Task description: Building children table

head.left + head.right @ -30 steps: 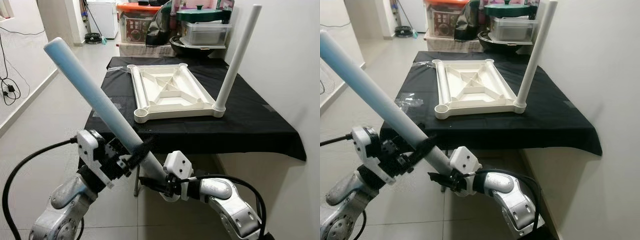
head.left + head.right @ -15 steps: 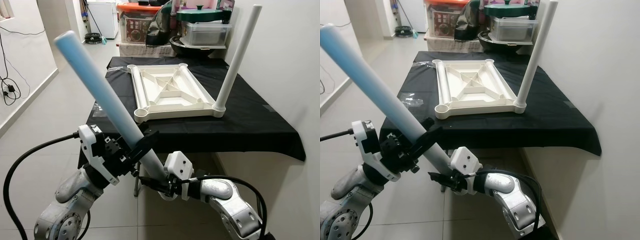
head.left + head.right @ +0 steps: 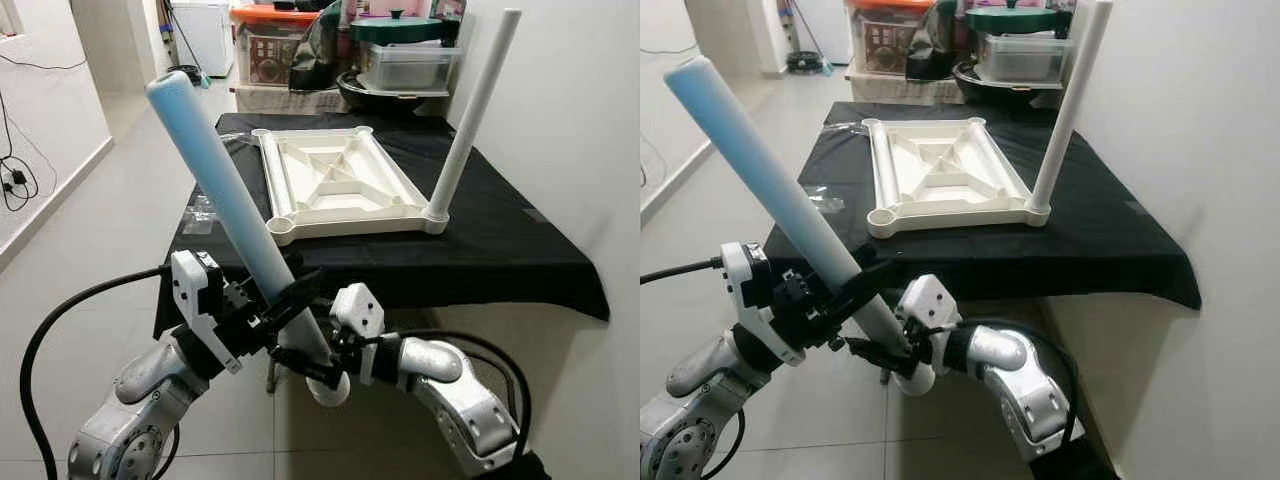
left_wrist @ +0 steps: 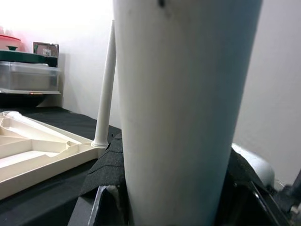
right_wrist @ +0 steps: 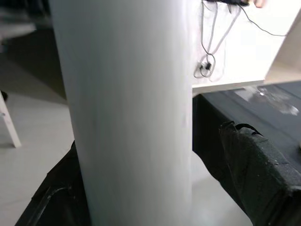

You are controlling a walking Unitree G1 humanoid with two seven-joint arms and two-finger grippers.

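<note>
A long pale table leg (image 3: pixel 232 205) slants up to the left in front of the black-clothed table (image 3: pixel 500 250). My left gripper (image 3: pixel 287 300) is shut on the leg's lower part. My right gripper (image 3: pixel 312 366) is open around it just above the rounded bottom end. In both wrist views the leg (image 4: pixel 183 108) (image 5: pixel 131 108) sits between the black fingers. The white tabletop (image 3: pixel 340 185) lies upside down on the cloth. One leg (image 3: pixel 470 115) stands in its near right corner. The near left socket (image 3: pixel 281 226) is empty.
Storage boxes and a pot (image 3: pixel 400 60) are stacked behind the table. A wall runs close along the right. Crumpled plastic wrap (image 3: pixel 200 215) lies at the cloth's left edge. Cables (image 3: pixel 15 180) hang down the wall at far left, with tiled floor below me.
The held leg has swung more upright, its top moving right toward the table. My left gripper has shifted right with it, and my right gripper has risen slightly.
</note>
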